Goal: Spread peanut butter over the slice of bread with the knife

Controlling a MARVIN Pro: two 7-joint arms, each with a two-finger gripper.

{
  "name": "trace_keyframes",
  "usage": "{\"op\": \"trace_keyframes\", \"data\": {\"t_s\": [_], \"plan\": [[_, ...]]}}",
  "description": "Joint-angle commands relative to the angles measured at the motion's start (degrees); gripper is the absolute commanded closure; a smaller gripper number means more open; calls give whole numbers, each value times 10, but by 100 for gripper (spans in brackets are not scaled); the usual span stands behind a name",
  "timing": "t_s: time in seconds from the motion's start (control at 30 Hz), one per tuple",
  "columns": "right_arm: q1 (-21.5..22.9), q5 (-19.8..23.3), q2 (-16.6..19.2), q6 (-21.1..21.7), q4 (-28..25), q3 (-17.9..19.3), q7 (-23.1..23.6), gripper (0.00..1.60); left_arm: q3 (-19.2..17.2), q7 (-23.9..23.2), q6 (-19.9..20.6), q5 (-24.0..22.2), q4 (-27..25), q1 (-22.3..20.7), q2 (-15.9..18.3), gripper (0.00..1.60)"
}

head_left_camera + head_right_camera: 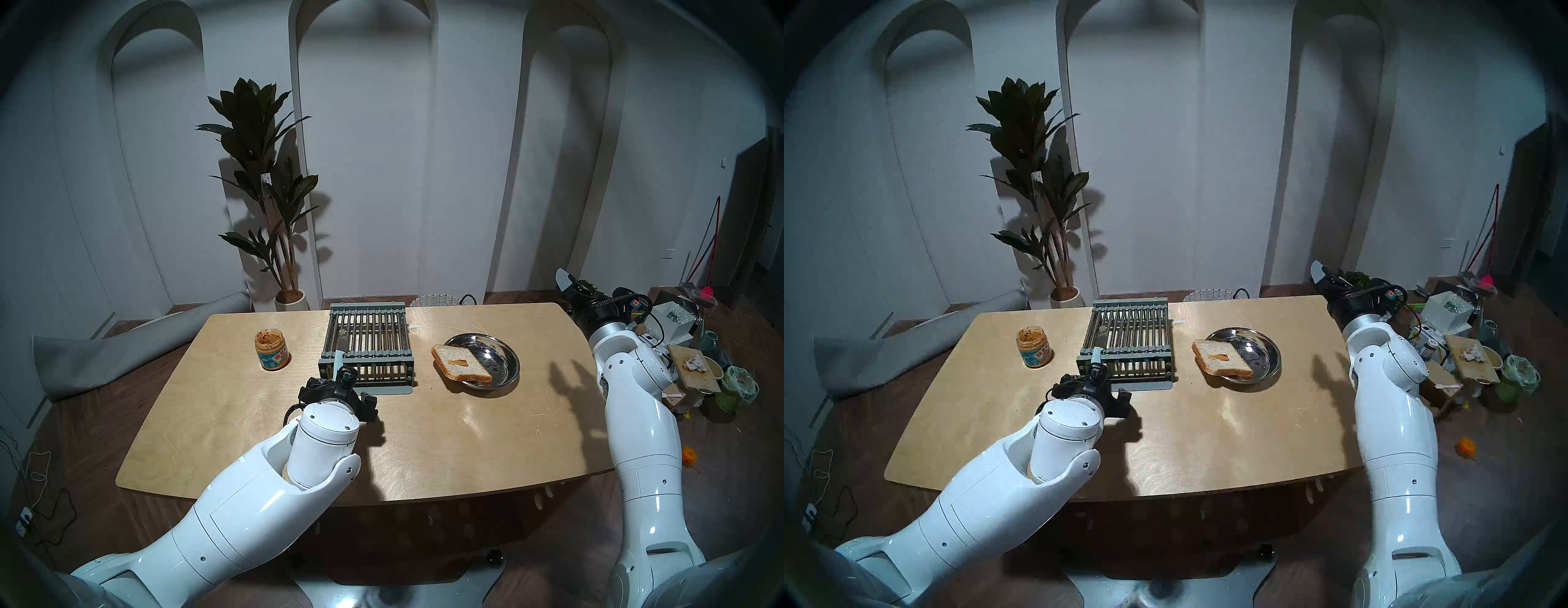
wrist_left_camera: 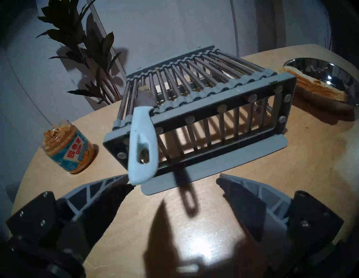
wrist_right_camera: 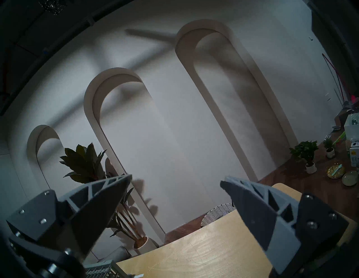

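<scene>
**Knife lying on rack, both pincers empty**

We are seeing the left gripper [image 2: 172,180] hovering low over the table [image 1: 424,437], its two fingers spread wide and grasping nothing. Just beyond the fingertips, the knife [image 2: 142,143] is lying on the near left corner of the grey rack [image 2: 204,101]: the pale blue handle is overhanging the rack's front edge and tilting down toward us, while the blade is resting on the bars with a tan smear at its tip. We cannot tell whether the left fingertip is touching the handle's end.

To the left of the rack, the peanut butter jar [image 1: 271,349] is standing upright and lidless, well apart from the knife. To the right of the rack, the slice of bread [image 1: 460,362] is leaning on the near rim of a metal plate [image 1: 502,356], carrying a small dab of paste at its middle.

Farthest off, the right gripper [image 3: 175,184] is pointing up past the table's far right corner, released and empty.
</scene>
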Motion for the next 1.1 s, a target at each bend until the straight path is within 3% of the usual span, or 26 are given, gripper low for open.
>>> {"op": "trace_keyframes", "data": {"t_s": [0.0, 0.4, 0.67, 0.9, 0.97, 1.07], "plan": [[16, -1, -1, 3, -9, -9, -1, 0, -29, 28, -1, -2, -41, 15, 10, 0], [17, -2, -1, 2, -11, -23, -6, 0, -63, 34, -7, -34, -80, 70, 36, 0], [13, -11, 0, 0, -18, -31, -19, 0, -83, 58, -25, -37, -144, 106, 58, 0], [12, -13, 0, -1, -18, -35, -23, 0, -98, 98, -43, -1, -192, 123, 90, 0], [11, -15, 2, 1, -15, -38, -24, 0, -103, 112, -68, 36, -217, 132, 120, 0], [8, -17, 3, 5, -16, -41, -25, 0, -110, 116, -95, 53, -230, 144, 136, 0]]}}
